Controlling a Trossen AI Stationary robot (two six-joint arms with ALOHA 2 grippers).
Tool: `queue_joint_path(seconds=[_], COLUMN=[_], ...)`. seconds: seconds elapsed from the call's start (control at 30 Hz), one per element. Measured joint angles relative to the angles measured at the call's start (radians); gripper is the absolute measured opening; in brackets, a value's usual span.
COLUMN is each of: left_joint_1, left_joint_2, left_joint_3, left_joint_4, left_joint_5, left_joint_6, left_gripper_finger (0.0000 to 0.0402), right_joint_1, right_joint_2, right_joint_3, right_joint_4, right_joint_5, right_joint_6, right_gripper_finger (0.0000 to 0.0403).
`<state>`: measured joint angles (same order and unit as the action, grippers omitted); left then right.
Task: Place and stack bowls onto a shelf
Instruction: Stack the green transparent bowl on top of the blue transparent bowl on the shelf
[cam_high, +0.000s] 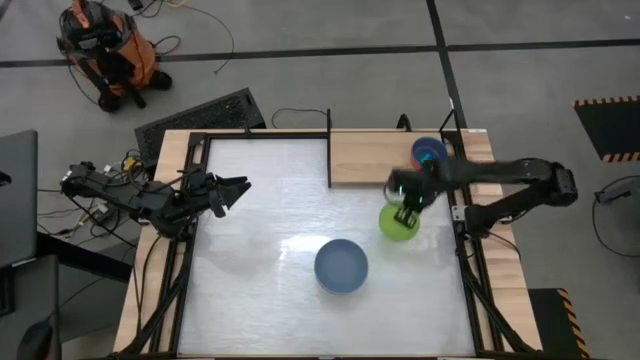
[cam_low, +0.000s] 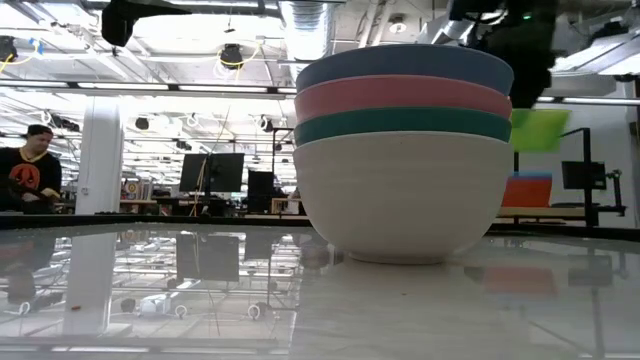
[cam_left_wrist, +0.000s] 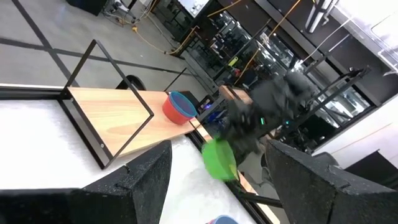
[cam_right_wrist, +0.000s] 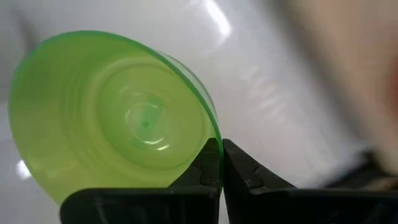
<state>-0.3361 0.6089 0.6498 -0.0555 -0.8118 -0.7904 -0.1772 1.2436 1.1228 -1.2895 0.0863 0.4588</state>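
My right gripper (cam_high: 405, 208) is shut on a small green bowl (cam_high: 399, 224), which hangs above the table just in front of the shelf (cam_high: 370, 158). The shelf is a light wood plank at the table's far right. On it stands a small red bowl with a blue one inside (cam_high: 428, 152). A stack of larger bowls (cam_low: 402, 150), blue on pink on teal on white, rests on its white base at the table's middle. My left gripper (cam_high: 238, 190) waits open at the table's left, pointing level toward the right. My right gripper pinches the green bowl's rim (cam_right_wrist: 214, 138), with one finger (cam_right_wrist: 202, 171) inside the bowl and the other outside. The fingers come from above, pointing down. The bowl hangs tilted below them, clear of the table.
Thin black posts (cam_left_wrist: 102, 146) frame the shelf's left end. Bare wood lies left of the red bowl on the shelf. A black frame runs along the table's edges (cam_high: 190, 250). A person (cam_low: 30, 165) sits far off in the room behind.
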Motion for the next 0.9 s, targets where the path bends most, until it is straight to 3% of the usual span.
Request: queue_joint_path(seconds=[0.3,0.5,0.67,0.9], left_joint_1=[0.0,0.0,0.0,0.0], left_joint_2=[0.0,0.0,0.0,0.0], left_joint_3=[0.0,0.0,0.0,0.0], left_joint_4=[-0.02,-0.049,-0.07,-0.069], left_joint_5=[-0.006,-0.007,-0.011,-0.031], left_joint_6=[0.0,-0.016,-0.026,-0.026], left_gripper_finger=[0.0245,0.0245,0.0245,0.0245], right_joint_1=[-0.491,-0.722,-0.824,-0.855], right_joint_2=[0.106,0.232,0.289,0.345], right_joint_3=[0.243,0.358,0.374,0.374], right_joint_4=[-0.079,-0.091,-0.106,-0.119], right_joint_5=[0.14,0.169,0.193,0.231], right_joint_6=[-0.526,-0.597,-0.631,-0.687], right_gripper_finger=[0.0022,0.0022,0.0022,0.0022])
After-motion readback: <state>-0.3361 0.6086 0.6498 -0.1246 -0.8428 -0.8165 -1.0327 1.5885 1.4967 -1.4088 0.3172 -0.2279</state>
